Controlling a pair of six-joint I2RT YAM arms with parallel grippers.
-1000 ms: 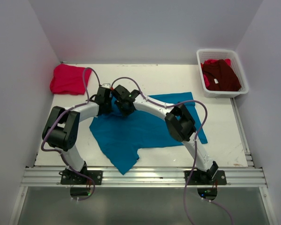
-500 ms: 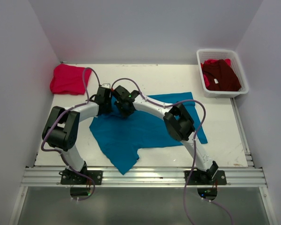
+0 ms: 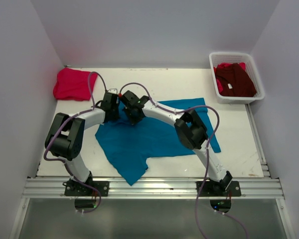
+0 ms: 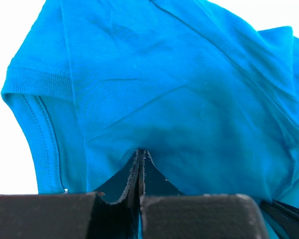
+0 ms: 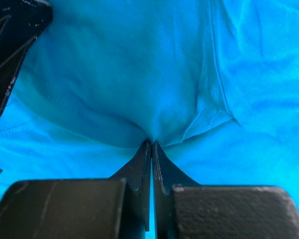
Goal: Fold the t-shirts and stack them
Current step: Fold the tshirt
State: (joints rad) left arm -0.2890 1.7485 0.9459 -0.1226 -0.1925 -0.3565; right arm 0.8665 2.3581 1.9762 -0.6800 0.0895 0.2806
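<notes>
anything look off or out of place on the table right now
Nothing spilled or damaged. The teal t-shirt lies skewed and wrinkled mid-table, one corner reaching the near edge, with the left fingers and right fingers pinched shut on it. The maroon t-shirt sits bunched in the basket.

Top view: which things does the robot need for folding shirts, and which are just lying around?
For the job: blue shirt, pinched by the left gripper and the right gripper; red shirt; dark maroon shirt.
Just lying about: white basket, holding the maroon one; table.
</notes>
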